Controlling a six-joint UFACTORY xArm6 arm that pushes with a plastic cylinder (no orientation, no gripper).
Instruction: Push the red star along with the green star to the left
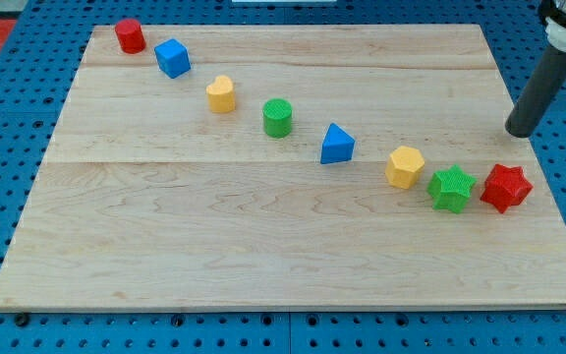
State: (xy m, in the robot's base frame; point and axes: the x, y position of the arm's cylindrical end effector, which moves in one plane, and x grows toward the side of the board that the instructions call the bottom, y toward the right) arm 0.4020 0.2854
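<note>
The red star (505, 187) lies near the board's right edge, low in the view. The green star (451, 188) sits just to its left, almost touching it. My tip (521, 132) is at the end of the dark rod coming down from the view's top right. It rests above and slightly right of the red star, a short gap away from it.
A diagonal row of blocks runs from the view's top left down to the stars: red cylinder (130, 36), blue cube (173, 58), yellow block (221, 94), green cylinder (277, 118), blue triangular block (337, 145), yellow hexagon (405, 166). The wooden board (263, 246) lies on a blue pegboard.
</note>
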